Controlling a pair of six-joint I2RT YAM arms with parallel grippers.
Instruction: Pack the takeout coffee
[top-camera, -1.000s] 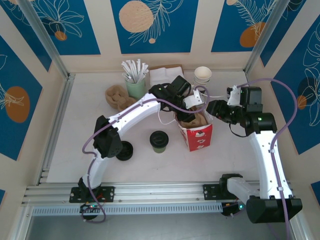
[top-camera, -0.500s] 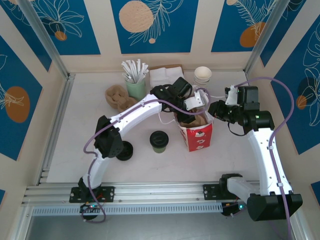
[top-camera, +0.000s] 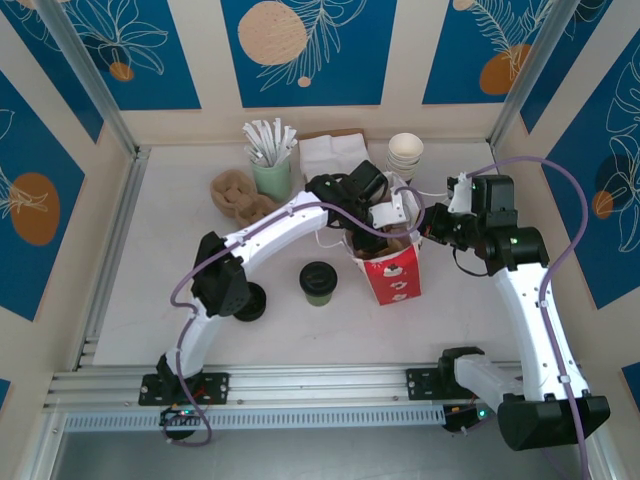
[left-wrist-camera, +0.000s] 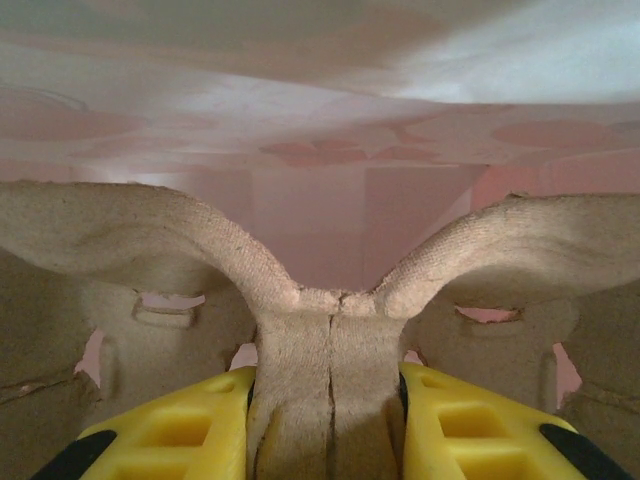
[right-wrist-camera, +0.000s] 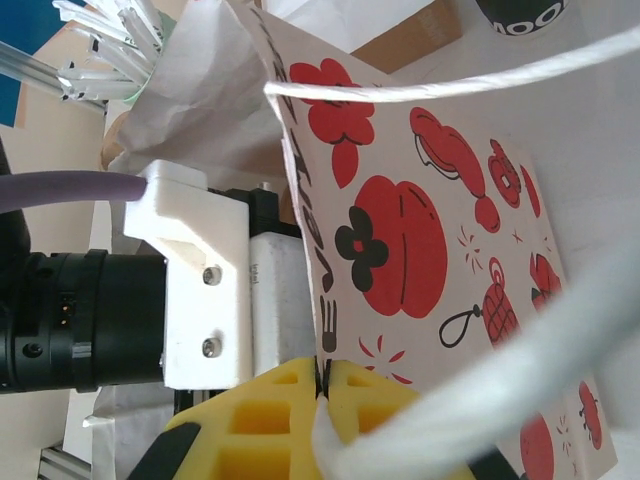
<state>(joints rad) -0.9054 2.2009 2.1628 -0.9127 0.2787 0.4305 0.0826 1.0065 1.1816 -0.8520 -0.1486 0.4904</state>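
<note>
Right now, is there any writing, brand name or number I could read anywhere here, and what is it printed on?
No text reads fully.
Red-and-white bag: black lettering runs along its edge in the right wrist view, seen too slantwise to read. The rest of its print is red pictures.
Black object at the top edge of that view: white characters, cut off by the frame, unreadable.
From above, the bag's print is too small to read.

You've got a rough, matt moulded-pulp carrier (left-wrist-camera: 330, 340) between smooth yellow plastic pads (left-wrist-camera: 170, 440). The bag (right-wrist-camera: 420, 230) is smooth printed paper; at its nine o'clock, the takeout coffee (top-camera: 318, 292) has a black plastic lid (top-camera: 318, 274).
</note>
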